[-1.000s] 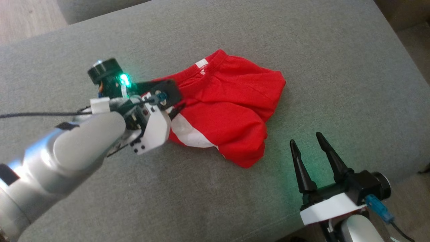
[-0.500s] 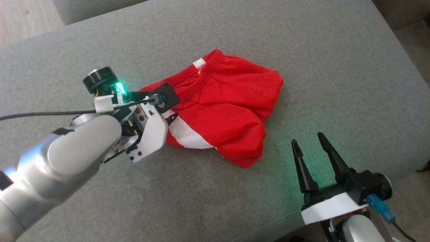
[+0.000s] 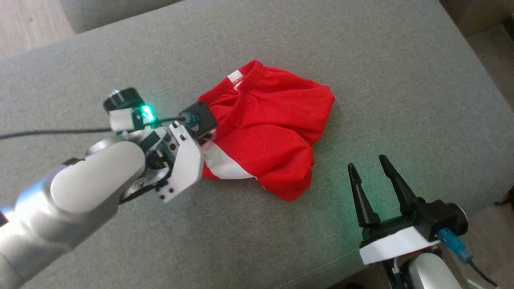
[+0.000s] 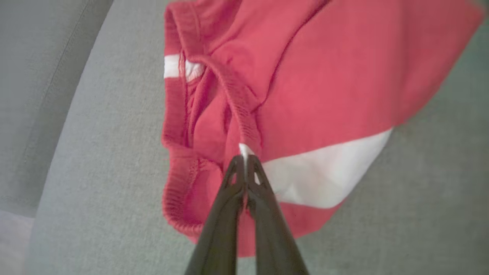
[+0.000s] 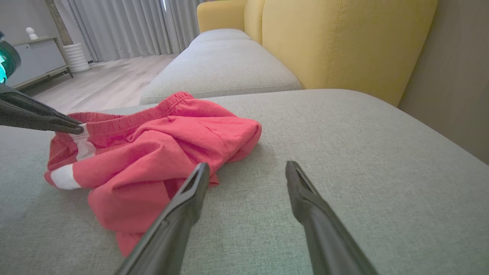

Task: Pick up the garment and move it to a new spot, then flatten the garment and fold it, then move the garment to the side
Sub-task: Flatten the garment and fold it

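The garment [image 3: 273,124] is a crumpled pair of red shorts with a white stripe, lying mid-cushion on the grey sofa seat [image 3: 401,80]. My left gripper [image 3: 209,138] is at its left edge. The left wrist view has the two dark fingers [image 4: 244,158] pressed together on the white-striped fold beside the elastic waistband of the garment [image 4: 324,76]. Near the seat's front right, my right gripper [image 3: 366,162] stands open and apart from the cloth. From that wrist, the open right gripper [image 5: 247,167] faces the garment [image 5: 164,137], with the left gripper [image 5: 78,128] pinching its far-left edge.
A second grey seat cushion [image 5: 221,65] and a yellow sofa back [image 5: 344,38] lie beyond. Wooden floor [image 3: 24,20] borders the seat at the far left. A black cable [image 3: 48,131] trails from the left wrist.
My left gripper has shut on the garment's left edge, and that edge has bunched inward to the right. The right gripper has stayed open and in place.
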